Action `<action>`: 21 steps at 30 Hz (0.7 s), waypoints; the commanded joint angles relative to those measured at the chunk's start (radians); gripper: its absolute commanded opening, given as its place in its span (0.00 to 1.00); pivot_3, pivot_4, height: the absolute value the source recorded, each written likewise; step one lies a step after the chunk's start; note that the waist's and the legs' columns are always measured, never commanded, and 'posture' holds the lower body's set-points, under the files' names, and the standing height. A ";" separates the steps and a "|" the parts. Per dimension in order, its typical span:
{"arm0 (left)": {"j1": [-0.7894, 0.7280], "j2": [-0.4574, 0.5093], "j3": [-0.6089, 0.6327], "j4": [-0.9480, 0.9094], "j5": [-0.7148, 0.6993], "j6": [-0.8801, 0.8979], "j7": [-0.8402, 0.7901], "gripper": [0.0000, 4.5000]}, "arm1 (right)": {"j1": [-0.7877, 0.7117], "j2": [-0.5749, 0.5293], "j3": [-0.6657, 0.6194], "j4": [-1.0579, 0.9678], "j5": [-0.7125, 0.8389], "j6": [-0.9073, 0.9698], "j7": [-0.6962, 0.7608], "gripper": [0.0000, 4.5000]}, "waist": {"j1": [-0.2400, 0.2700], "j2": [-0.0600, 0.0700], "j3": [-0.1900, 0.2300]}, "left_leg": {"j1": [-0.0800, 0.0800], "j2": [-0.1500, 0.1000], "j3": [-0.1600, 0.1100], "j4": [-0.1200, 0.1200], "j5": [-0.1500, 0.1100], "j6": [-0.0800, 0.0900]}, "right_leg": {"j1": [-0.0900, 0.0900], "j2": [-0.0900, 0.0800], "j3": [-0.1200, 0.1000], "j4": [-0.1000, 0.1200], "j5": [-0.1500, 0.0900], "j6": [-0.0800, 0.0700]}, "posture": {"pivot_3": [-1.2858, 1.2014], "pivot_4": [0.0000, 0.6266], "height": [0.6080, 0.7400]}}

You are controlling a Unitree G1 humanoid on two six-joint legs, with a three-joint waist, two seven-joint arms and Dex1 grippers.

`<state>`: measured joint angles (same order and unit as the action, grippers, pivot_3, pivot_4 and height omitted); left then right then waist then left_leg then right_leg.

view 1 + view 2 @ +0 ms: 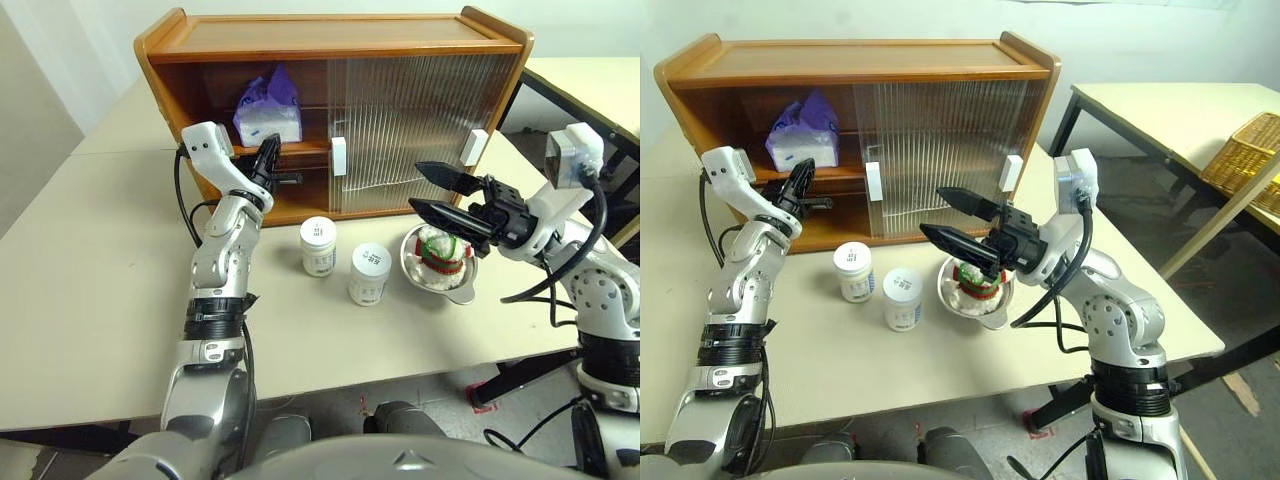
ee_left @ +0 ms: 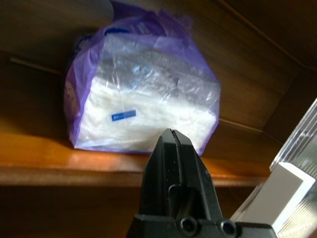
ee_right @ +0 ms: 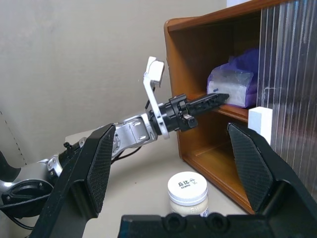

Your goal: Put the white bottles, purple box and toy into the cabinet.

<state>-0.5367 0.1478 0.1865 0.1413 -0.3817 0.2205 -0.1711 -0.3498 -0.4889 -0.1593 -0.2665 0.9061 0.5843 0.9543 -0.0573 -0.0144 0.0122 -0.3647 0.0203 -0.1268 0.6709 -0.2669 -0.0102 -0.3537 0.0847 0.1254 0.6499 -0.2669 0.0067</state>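
Observation:
The purple box point(image 1: 268, 110) lies on the upper shelf of the cabinet point(image 1: 330, 40), in its open left half. My left gripper point(image 1: 272, 150) is shut and empty, its tip at the shelf edge just in front of the box point(image 2: 143, 94); I cannot tell if they touch. Two white bottles point(image 1: 318, 245) point(image 1: 369, 273) stand upright on the table before the cabinet. The toy point(image 1: 442, 250) sits in a metal bowl point(image 1: 455, 290) to their right. My right gripper point(image 1: 415, 186) hangs open above the bowl, pointing left, with nothing between its fingers.
Ribbed sliding doors with white handles point(image 1: 338, 155) cover the cabinet's right half. The table's front edge point(image 1: 400, 375) runs some way below the bottles. A second table point(image 1: 1160, 100) and a wicker basket point(image 1: 1245, 150) stand off to the right.

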 commanded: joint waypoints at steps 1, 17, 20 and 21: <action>-0.021 -0.004 0.022 0.046 0.017 -0.014 0.027 0.00 | 0.003 -0.006 -0.011 -0.014 0.009 -0.002 -0.003 1.00 | -0.001 0.000 0.000 | 0.000 0.000 0.000 0.000 0.000 0.000 | 0.000 0.000 0.000 0.000 0.000 0.000 | 0.46 0.00 1.00; 0.021 -0.026 0.010 -0.069 -0.119 -0.002 -0.144 0.00 | 0.002 0.001 -0.006 -0.007 0.004 -0.007 0.000 1.00 | -0.006 0.000 0.000 | 0.000 -0.001 0.000 0.005 -0.001 0.001 | 0.002 0.000 0.000 0.000 0.000 0.001 | 0.47 0.00 1.00; 0.067 -0.015 0.013 -0.136 -0.178 0.034 -0.199 0.00 | -0.001 0.003 -0.004 -0.003 0.001 -0.008 0.002 1.00 | -0.006 0.000 0.000 | 0.000 -0.001 0.000 0.004 -0.001 0.002 | 0.002 0.000 0.000 0.000 0.000 0.001 | 0.47 0.00 1.00; 0.090 -0.005 0.016 -0.165 -0.200 0.050 -0.220 0.00 | -0.002 0.003 -0.003 -0.001 0.001 -0.008 0.003 1.00 | -0.006 0.000 0.000 | 0.000 -0.001 0.000 0.004 -0.001 0.002 | 0.002 0.000 0.000 0.000 0.000 0.001 | 0.47 0.00 1.00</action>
<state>-0.4771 0.1284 0.1999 0.0207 -0.5464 0.2371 -0.3548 -0.3491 -0.4850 -0.1601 -0.2664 0.9056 0.5839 0.9547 -0.0635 -0.0144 0.0122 -0.3647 0.0189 -0.1269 0.6754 -0.2679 -0.0083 -0.3512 0.0846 0.1250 0.6500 -0.2665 0.0074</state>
